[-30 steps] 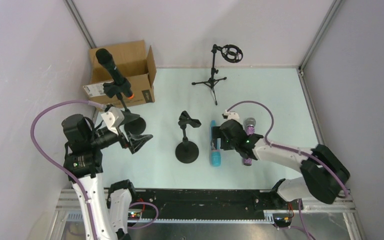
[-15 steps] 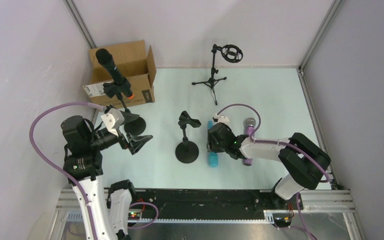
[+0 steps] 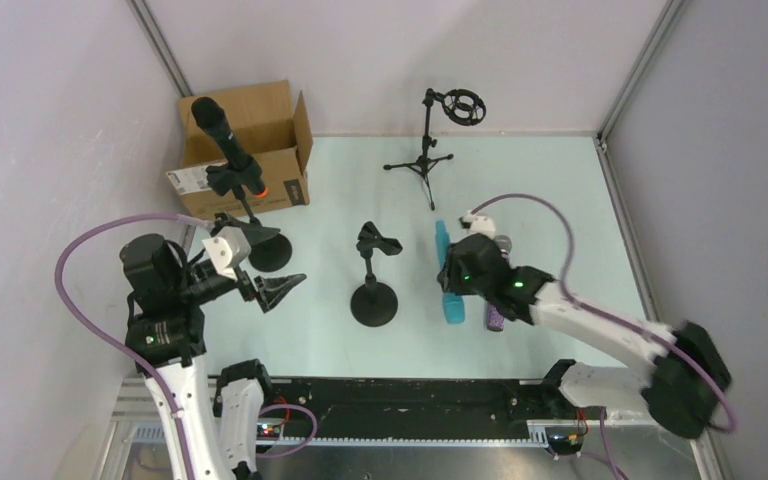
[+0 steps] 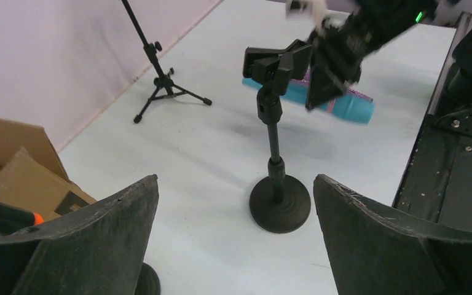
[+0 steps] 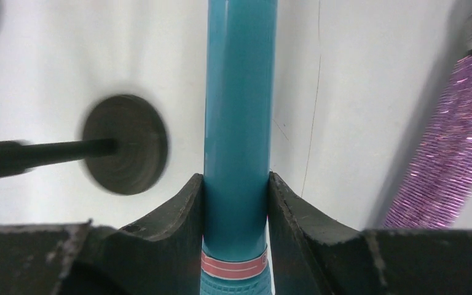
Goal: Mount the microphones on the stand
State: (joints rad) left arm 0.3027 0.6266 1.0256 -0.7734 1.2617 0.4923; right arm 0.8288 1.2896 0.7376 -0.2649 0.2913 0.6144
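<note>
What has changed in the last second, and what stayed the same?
The right gripper closed on the turquoise microphone and shifted it slightly right and away. The purple microphone, the black microphone and the open left gripper stayed about where they were.

We see a pale green worktop [image 3: 540, 190] with walls on three sides. An open cardboard box [image 3: 260, 130] stands in its far left corner. Just in front of the box, a round-footed stand [image 3: 268, 252] carries a tilted black microphone [image 3: 222, 130]. A tripod stand [image 3: 422, 160] sits near the back wall, and a second round-footed stand [image 3: 373, 300] stands at the centre. Right of that, a glittery purple microphone [image 3: 494, 318] lies flat. Just beside it, a turquoise microphone [image 3: 452, 308] is clamped in the right arm's jaws. We cannot tell whether it touches the worktop.
</note>
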